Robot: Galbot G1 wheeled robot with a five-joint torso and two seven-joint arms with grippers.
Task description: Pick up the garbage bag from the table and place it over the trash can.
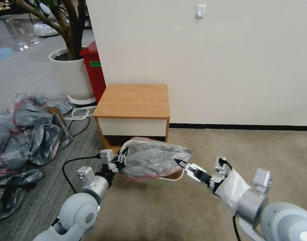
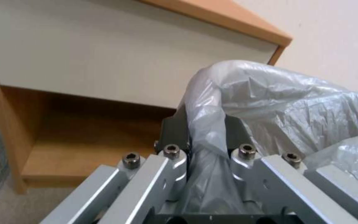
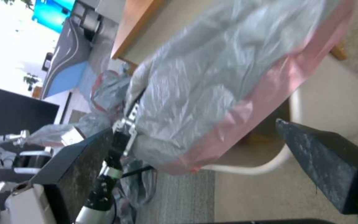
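Draping over the trash can point(image 1: 167, 181), the garbage bag point(image 1: 153, 157) is pinched by the left tool point(image 1: 122, 158); the right tool point(image 1: 179, 163), fingers spread, seems clear of it, the desk point(image 1: 133, 100) behind.

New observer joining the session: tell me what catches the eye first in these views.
The garbage bag, grey with a pink rim, hangs puffed over the trash can in front of the table. The left gripper is shut on the bag's left end, plastic bunched between its fingers; the right gripper sits open at the bag's right end.
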